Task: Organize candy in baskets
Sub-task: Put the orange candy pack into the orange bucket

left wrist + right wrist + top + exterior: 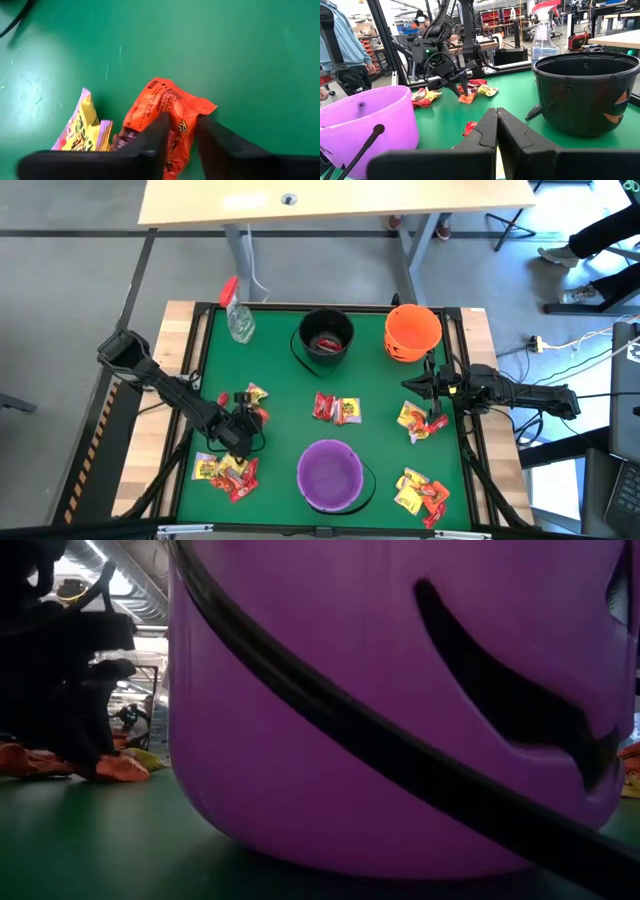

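My left gripper (182, 122) is down at the left-hand candy cluster (250, 402) and has closed on an orange-red packet (167, 102). A yellow packet (80, 125) lies beside that one. More candy lies in a near-left pile (225, 472), at the centre (337, 409) and in two piles on the right (420, 420) (420, 492). The black basket (326, 337) holds a red packet; the orange basket (412, 332) stands beside it, and the purple basket (330, 475) stands near the front. My right gripper (496, 125) hovers shut at the right edge (412, 386). My left gripper pinches the orange-red packet between its two fingers, across the packet's middle (179, 131). The fingers slant down from above, coming from the table's left. The wrapper bunches up between them, and its far end (165, 92) lies on the green mat.
A clear spray bottle (237, 315) with a red trigger stands at the far left of the mat. The purple basket (400, 700) fills the low view. A wooden table (340, 202) stands beyond the far edge, and a person (342, 45) stands in the room.
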`<action>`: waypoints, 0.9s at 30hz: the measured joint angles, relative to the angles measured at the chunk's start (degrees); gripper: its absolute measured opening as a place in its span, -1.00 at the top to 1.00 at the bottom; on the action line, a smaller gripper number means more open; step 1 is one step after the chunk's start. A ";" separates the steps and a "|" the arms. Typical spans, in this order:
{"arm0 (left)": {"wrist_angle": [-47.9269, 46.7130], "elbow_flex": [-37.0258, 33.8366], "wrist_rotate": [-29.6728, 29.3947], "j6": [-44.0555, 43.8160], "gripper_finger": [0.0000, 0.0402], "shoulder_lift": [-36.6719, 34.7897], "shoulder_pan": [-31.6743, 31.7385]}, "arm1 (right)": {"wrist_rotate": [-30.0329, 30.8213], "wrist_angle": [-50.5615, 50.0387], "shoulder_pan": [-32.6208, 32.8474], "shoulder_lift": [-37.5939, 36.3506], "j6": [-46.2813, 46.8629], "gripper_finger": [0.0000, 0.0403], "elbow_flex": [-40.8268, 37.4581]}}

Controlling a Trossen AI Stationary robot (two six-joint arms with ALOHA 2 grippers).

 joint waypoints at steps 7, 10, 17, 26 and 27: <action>-2.23 6.83 -0.87 2.73 0.96 -0.02 -0.02 | -0.01 0.00 -0.02 0.01 0.01 0.95 0.00; -3.86 11.73 -3.70 6.80 0.98 -0.02 -0.04 | 0.00 0.00 -0.02 0.01 0.00 0.95 0.00; -5.25 22.24 -13.55 21.30 0.99 -0.05 1.41 | 0.00 0.00 -0.01 0.00 0.01 0.95 0.00; 2.96 28.78 -8.42 39.46 1.00 -0.09 13.50 | -0.02 0.00 0.00 0.01 0.00 0.95 0.00; 4.46 29.16 -6.50 41.30 1.00 -0.09 15.19 | -0.01 0.00 -0.02 0.00 0.00 0.95 0.00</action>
